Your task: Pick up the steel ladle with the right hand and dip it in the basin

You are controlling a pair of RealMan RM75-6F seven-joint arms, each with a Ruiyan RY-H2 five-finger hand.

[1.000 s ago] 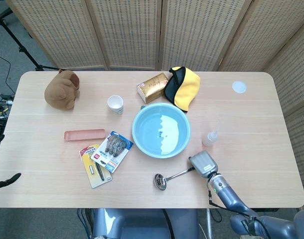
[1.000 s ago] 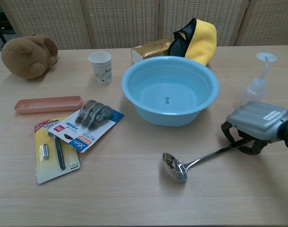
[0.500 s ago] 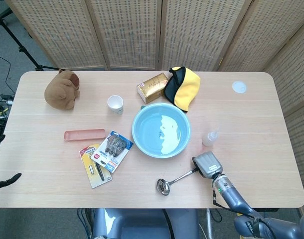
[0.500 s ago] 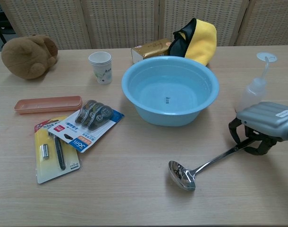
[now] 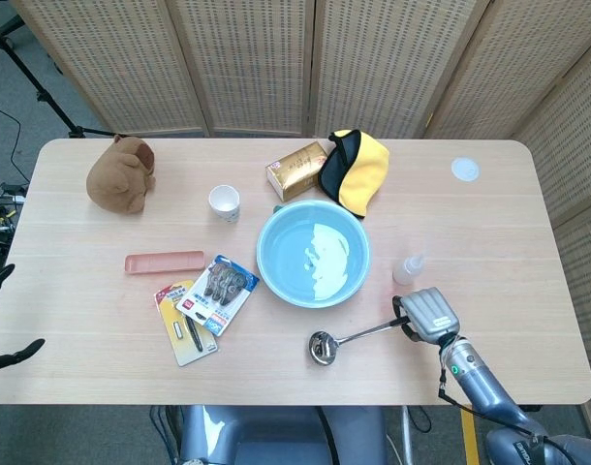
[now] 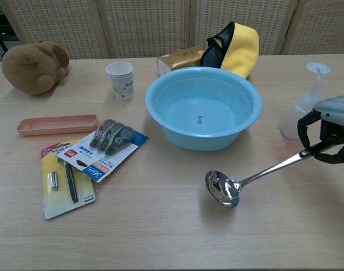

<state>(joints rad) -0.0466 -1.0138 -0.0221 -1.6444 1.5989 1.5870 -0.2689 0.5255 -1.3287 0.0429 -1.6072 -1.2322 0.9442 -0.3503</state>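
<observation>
My right hand (image 5: 426, 315) (image 6: 329, 134) grips the far end of the steel ladle's handle at the table's front right. The ladle (image 5: 349, 339) (image 6: 245, 179) slants down to the left, its shiny bowl raised just off the wood, a shadow beneath it. The light blue basin (image 5: 313, 254) (image 6: 203, 107) holds water and stands in the middle of the table, behind and left of the ladle's bowl. My left hand (image 5: 10, 354) shows only as a dark shape off the table's left edge in the head view.
A small clear squeeze bottle (image 5: 407, 269) (image 6: 300, 110) stands just behind my right hand. A yellow-black cloth (image 5: 356, 170) and gold box (image 5: 296, 170) lie behind the basin. Paper cup (image 5: 224, 202), pink tray (image 5: 164, 262), two blister packs (image 5: 203, 305), plush toy (image 5: 122, 174) occupy the left half.
My right hand has drawn back to the right and lifted, taking the ladle with it. The ladle's bowl has come up off the table and shifted right.
</observation>
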